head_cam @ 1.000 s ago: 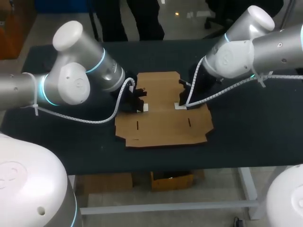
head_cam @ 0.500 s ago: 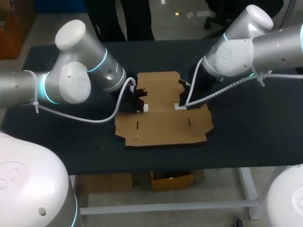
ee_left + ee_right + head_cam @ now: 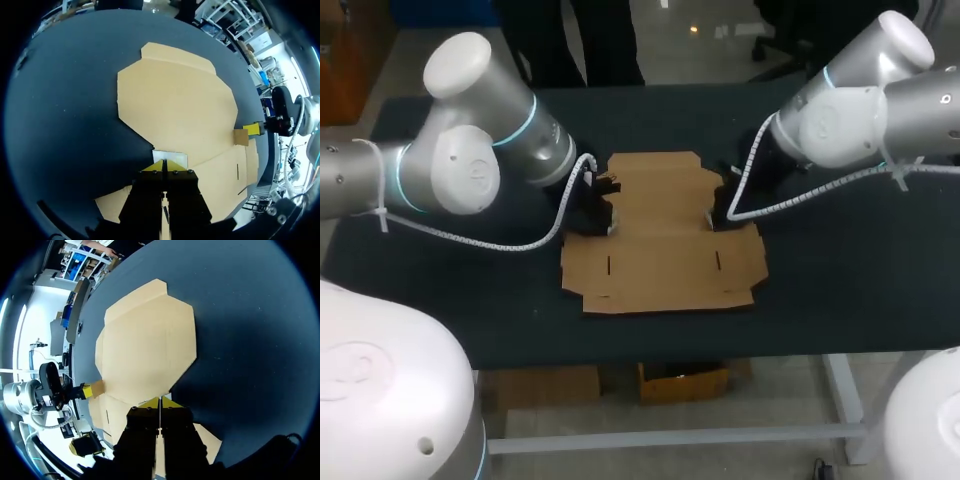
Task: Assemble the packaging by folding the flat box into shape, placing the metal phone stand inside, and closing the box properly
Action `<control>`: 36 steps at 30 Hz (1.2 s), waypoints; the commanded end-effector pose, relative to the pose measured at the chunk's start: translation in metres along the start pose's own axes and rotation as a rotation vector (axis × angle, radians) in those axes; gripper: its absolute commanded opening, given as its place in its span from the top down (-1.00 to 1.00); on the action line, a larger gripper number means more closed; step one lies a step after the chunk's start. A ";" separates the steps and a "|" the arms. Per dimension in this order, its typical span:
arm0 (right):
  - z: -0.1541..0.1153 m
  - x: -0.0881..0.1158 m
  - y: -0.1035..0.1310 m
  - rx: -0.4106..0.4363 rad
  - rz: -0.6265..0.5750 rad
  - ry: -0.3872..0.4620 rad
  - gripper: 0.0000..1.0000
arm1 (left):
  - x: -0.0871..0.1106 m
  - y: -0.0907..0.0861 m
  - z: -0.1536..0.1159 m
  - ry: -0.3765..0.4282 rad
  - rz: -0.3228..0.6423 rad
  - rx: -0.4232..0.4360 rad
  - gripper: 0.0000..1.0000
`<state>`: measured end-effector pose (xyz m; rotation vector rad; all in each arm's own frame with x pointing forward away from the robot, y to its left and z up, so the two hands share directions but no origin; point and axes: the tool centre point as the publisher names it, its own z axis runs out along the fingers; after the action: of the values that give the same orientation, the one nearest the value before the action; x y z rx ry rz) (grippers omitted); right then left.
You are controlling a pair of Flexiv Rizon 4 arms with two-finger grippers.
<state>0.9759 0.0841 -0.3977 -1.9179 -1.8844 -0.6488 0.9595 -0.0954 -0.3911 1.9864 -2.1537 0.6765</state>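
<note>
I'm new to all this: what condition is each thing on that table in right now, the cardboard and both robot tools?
flat box: unfolded, lying flat on the table, only the two small side tabs bent up.
left tool: shut, tips pressed against the outside of a small side tab of the flat box.
right tool: shut, tips pressed against the outside of the small tab on the opposite side.

The left arm [image 3: 470, 160] and right arm [image 3: 860, 110] are thick silver-white tubes with rounded caps and thin cyan rings at the joints. A white spiral-wrapped cable [image 3: 490, 243] trails along each. Both end in black, screw-studded fingers [image 3: 175, 165] with yellow tips.
</note>
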 end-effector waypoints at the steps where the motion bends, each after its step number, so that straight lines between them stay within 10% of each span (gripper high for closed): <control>1: -0.022 -0.009 -0.011 -0.037 0.008 0.020 1.00 | -0.006 0.002 -0.029 -0.017 -0.013 0.014 1.00; 16: -0.049 -0.031 -0.024 -0.058 0.053 0.058 1.00 | -0.041 0.003 -0.079 -0.002 -0.106 0.012 1.00; 36: -0.096 -0.054 -0.068 -0.064 0.044 0.098 1.00 | -0.068 0.054 -0.143 0.017 -0.166 0.002 1.00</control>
<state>0.9126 -0.0024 -0.3602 -1.9349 -1.7838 -0.7634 0.9056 0.0167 -0.3149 2.1071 -1.9533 0.6365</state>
